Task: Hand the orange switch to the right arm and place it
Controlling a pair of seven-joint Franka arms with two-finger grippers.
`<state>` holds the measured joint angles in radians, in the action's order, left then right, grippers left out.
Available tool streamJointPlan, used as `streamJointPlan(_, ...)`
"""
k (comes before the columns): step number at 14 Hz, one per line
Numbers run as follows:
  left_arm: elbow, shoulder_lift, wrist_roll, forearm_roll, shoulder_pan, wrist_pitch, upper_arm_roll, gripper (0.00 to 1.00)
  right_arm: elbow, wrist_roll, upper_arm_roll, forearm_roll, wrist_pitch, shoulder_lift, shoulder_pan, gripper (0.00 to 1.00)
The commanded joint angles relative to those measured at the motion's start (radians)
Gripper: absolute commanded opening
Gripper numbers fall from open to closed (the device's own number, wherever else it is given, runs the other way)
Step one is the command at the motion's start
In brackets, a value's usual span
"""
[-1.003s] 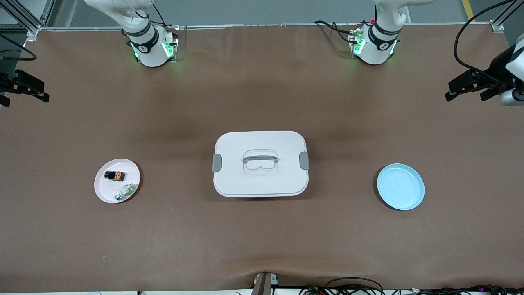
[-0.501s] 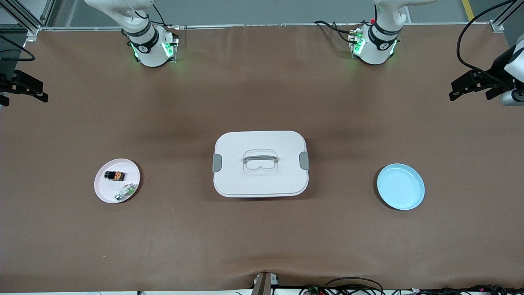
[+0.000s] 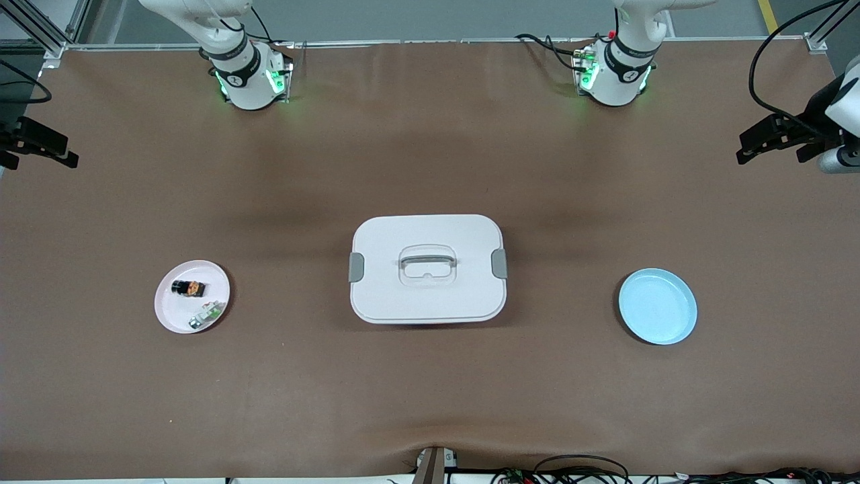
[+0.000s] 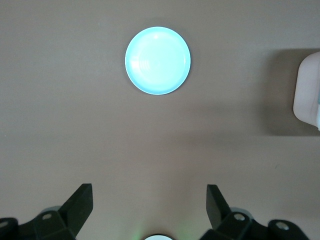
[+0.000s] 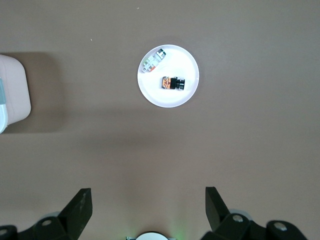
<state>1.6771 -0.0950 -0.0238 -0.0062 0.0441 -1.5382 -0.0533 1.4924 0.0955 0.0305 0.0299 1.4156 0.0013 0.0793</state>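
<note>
Both your grippers, left gripper (image 4: 149,200) and right gripper (image 5: 148,200), hang jaws apart; beside the tiny black orange-marked switch (image 3: 189,288) on the white round plate (image 3: 173,320), you risk grabbing the white-green part (image 3: 206,314).

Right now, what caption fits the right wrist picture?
Open right gripper high over the pink plate holding the orange switch and a white-and-green part.

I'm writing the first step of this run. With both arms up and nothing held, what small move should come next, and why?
Probably lower the right end effector toward the orange switch. It lies untouched on the pink plate at the right arm's end, beside a white-and-green part. Both end effectors, the left end effector too, are open and empty.
</note>
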Motion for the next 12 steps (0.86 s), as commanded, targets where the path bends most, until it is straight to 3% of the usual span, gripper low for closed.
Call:
streamJointPlan(1, -0.023, 0.009, 0.012, 0.023, 0.000, 0.021, -0.005, 1.00, 0.006, -0.028, -0.009, 0.018, -0.001, -0.023, 0.011, 1.00)
streamJointPlan(12, -0.023, 0.009, 0.012, 0.023, 0.000, 0.021, -0.005, 1.00, -0.011, -0.028, -0.009, 0.015, 0.011, -0.023, 0.011, 1.00)
